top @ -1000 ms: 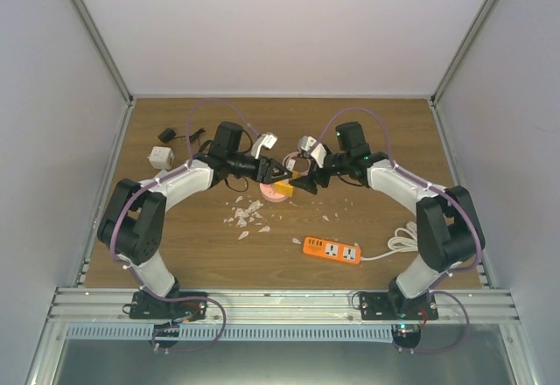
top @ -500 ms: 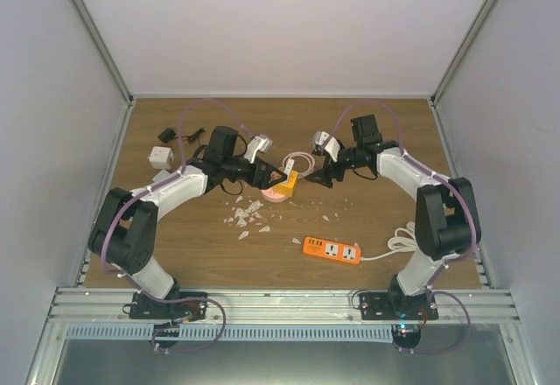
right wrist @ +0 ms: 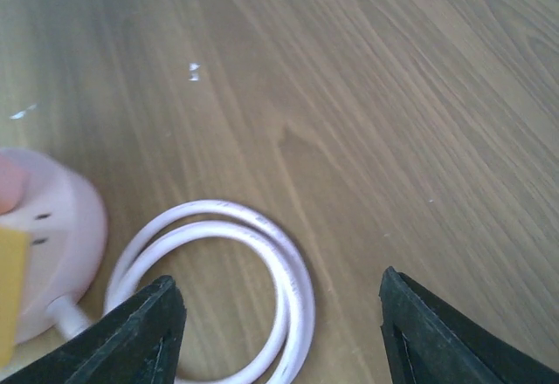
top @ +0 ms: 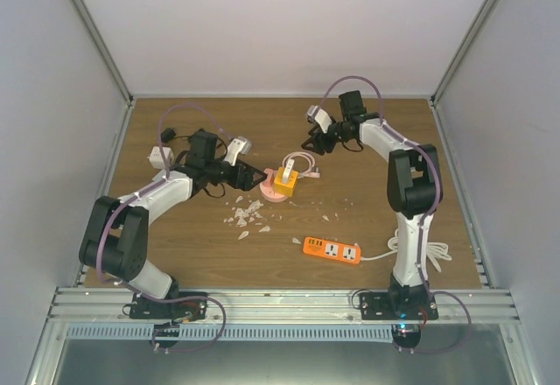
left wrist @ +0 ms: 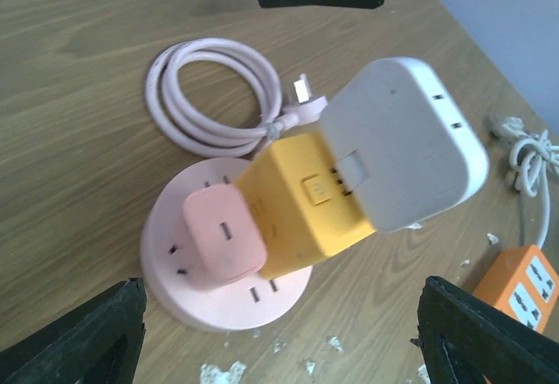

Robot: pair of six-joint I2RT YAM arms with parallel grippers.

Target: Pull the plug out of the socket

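The round pink socket (top: 273, 194) lies mid-table with a yellow cube adapter (top: 285, 178) standing on it. A white square plug (left wrist: 406, 144) sits in the adapter (left wrist: 293, 205), and a small pink plug (left wrist: 223, 237) sits beside it on the socket (left wrist: 205, 314). The socket's pink cable (top: 304, 164) lies coiled behind it. Just left of the socket, my left gripper (top: 253, 178) is open and touches nothing; the stack lies ahead between its fingers (left wrist: 83, 340). Over the far side of the cable coil (right wrist: 262, 236), my right gripper (top: 318, 143) is open and holds nothing.
An orange power strip (top: 332, 249) with a bundled white cord (top: 409, 243) lies near the front right. White crumbs (top: 247, 215) are scattered in front of the socket. A white cube adapter (top: 161, 156) and a black charger (top: 166, 134) sit at the far left.
Both grippers drew back from the yellow adapter. The left one slid left and opened wider. The right arm swung to the far side of the table and its jaws narrowed.
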